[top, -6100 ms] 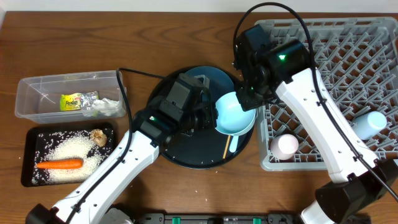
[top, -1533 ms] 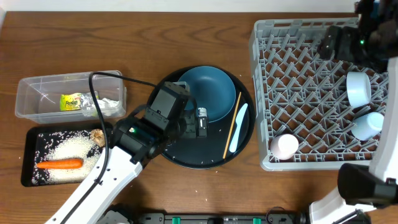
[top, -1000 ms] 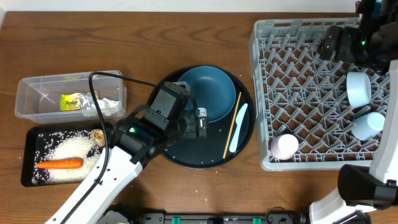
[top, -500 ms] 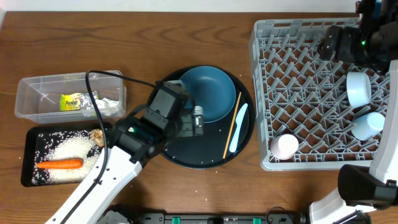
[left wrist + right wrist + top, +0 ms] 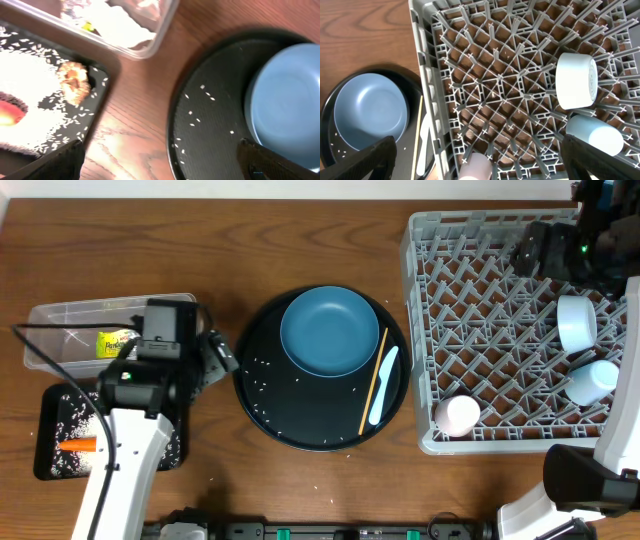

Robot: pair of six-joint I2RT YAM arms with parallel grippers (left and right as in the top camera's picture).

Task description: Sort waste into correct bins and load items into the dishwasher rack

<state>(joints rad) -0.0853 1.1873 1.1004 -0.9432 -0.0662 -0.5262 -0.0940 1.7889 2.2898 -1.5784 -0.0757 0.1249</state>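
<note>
Left gripper [image 5: 160,150] is hanging wide open, nothing between the jaws, above bare table [image 5: 135,125] wood beside the round black tray [image 5: 210,115]. One finger [image 5: 55,162] is sitting over the corner of the shallow black tray [image 5: 99,96]. The other finger [image 5: 280,162] is over the round tray, right beside the dark-blue plate [image 5: 287,105].

Out ahead of the fingertips is the clear tub [image 5: 162,27] corner, with the crumpled white tissue [image 5: 117,30] inside it and the snack wrapper [image 5: 113,341] further in. Nearer, by the first finger, the brown biscuit [image 5: 75,82] is lying in the black tray's corner at the edge of the rice pile [image 5: 30,95]. The carrot [image 5: 7,112] is poking in past that, mostly cut off by the wrist view's edge. Stray rice grains [image 5: 200,95] are lying scattered on the round tray, between the gripper and the plate.

Right gripper [image 5: 480,150] is also hanging wide open and empty, above the dishwasher rack [image 5: 470,60]. The white bowl [image 5: 576,81] is lying on its side in the rack ahead of one finger [image 5: 600,160], with the light-blue cup [image 5: 595,134] just beside it, closer to that finger. The pale-pink cup [image 5: 477,167] is showing low between the two fingers, down at the rack's edge row, apart from the jaws.

Past the other finger [image 5: 365,160], outside the rack wall, the chopstick [image 5: 417,130] and pale-blue utensil [image 5: 424,145] are lying side by side on the round tray, between the plate and the rack. The plate is sitting on the same tray, beyond them.
</note>
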